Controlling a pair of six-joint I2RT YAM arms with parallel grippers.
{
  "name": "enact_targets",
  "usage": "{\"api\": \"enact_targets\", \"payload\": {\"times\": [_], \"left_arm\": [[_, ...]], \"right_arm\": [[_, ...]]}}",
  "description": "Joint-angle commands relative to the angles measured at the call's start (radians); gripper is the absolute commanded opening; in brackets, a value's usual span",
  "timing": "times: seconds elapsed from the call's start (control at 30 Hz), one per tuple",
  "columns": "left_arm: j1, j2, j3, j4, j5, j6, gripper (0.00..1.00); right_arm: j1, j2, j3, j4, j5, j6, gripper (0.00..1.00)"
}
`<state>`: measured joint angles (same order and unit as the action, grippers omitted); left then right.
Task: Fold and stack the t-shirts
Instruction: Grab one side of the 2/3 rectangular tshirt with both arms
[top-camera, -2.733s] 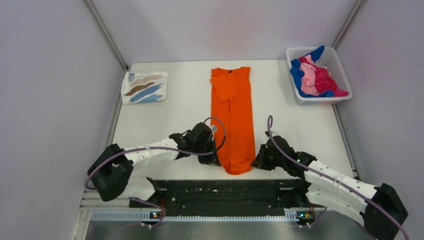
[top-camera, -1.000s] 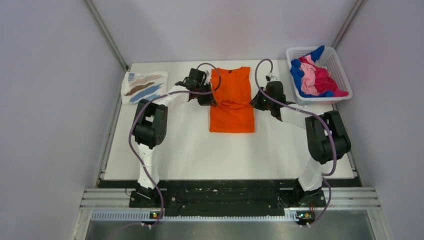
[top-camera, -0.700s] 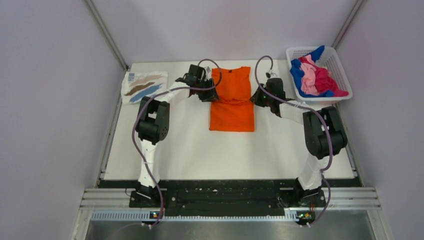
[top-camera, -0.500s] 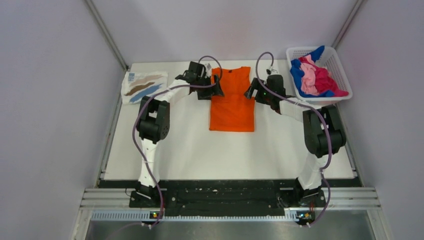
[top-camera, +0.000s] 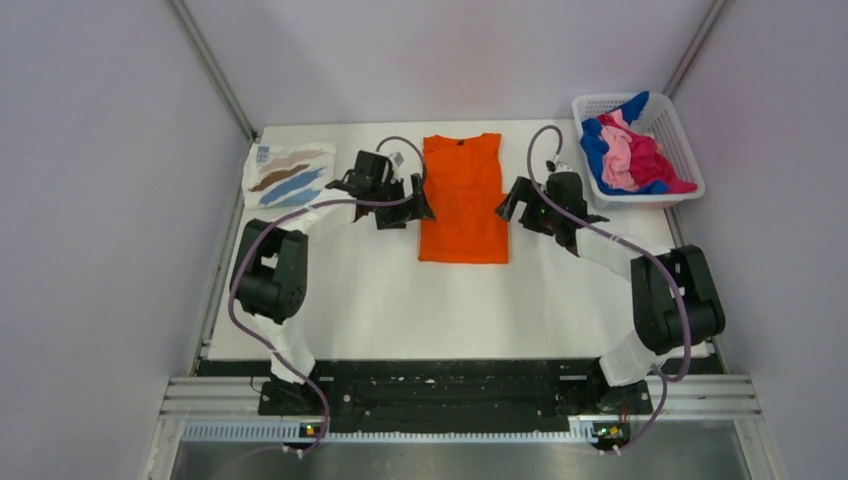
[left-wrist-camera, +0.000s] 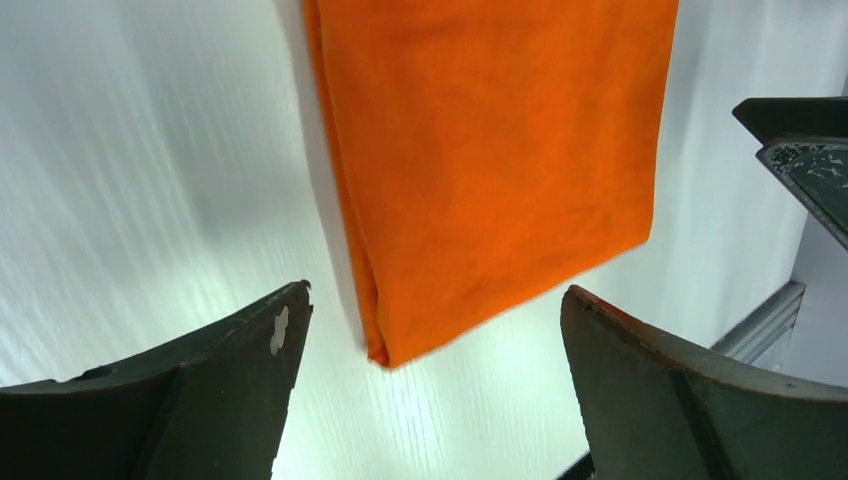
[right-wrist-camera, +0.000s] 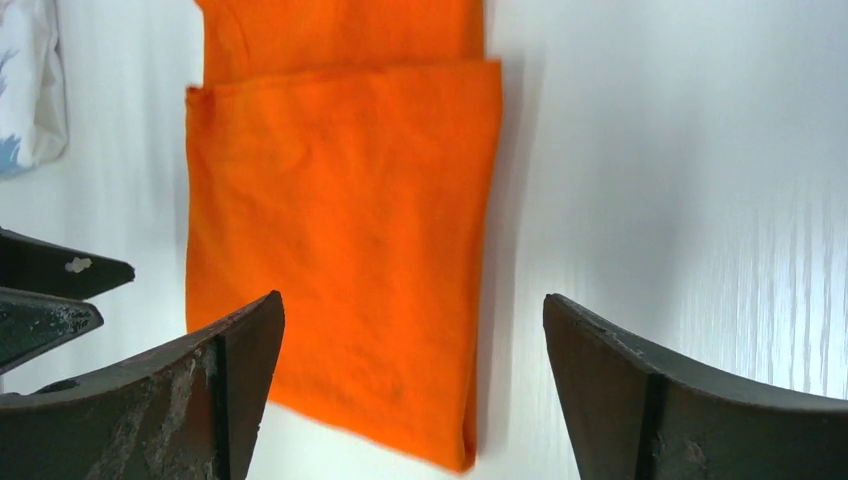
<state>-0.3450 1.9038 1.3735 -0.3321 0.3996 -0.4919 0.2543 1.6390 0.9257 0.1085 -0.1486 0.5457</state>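
Observation:
The orange t-shirt (top-camera: 462, 200) lies flat at the back middle of the table, folded into a short rectangle with its collar away from me. My left gripper (top-camera: 419, 202) hovers open just off its left edge, holding nothing. On the other side my right gripper (top-camera: 509, 200) is open and empty too. In the left wrist view the orange t-shirt (left-wrist-camera: 490, 150) shows its near folded corner between the spread fingers of the left gripper (left-wrist-camera: 435, 292). The right wrist view has the orange t-shirt (right-wrist-camera: 340, 200) ahead of the right gripper (right-wrist-camera: 412, 299). A white streaked t-shirt (top-camera: 290, 175) lies folded at the back left.
A white lattice basket (top-camera: 598, 101) stands at the back right corner, holding blue (top-camera: 594, 150), pink (top-camera: 620, 150) and magenta (top-camera: 655, 160) shirts in a heap. Grey walls close in the table on both sides and behind. The black base rail (top-camera: 450, 385) runs along the near edge.
Both grippers carried the orange shirt's near hem partway up toward its collar, folding up its lower part. Within the last second they opened, let go, and drew back outward and toward me.

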Motion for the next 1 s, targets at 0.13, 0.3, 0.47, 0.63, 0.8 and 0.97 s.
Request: {"api": "enact_targets", "payload": {"times": [0.13,0.3,0.47,0.63,0.8,0.97], "left_arm": [[-0.019,-0.152,-0.276,0.162,0.028,-0.102,0.92],[-0.037,-0.109,-0.287,0.153,0.017,-0.119,0.84],[-0.049,-0.078,-0.293,0.137,0.005,-0.116,0.68],[-0.055,-0.07,-0.32,0.128,-0.006,-0.127,0.6],[-0.061,-0.059,-0.336,0.132,-0.005,-0.131,0.5],[-0.066,-0.031,-0.326,0.121,-0.007,-0.132,0.38]], "right_arm": [[0.008,-0.228,-0.251,0.033,-0.047,0.106,0.99],[0.008,-0.253,-0.299,0.003,-0.055,0.113,0.97],[0.009,-0.236,-0.324,0.032,-0.071,0.126,0.95],[0.012,-0.195,-0.321,0.057,-0.105,0.137,0.92],[0.017,-0.176,-0.314,0.066,-0.105,0.143,0.91],[0.027,-0.159,-0.303,0.064,-0.105,0.143,0.9]]}}
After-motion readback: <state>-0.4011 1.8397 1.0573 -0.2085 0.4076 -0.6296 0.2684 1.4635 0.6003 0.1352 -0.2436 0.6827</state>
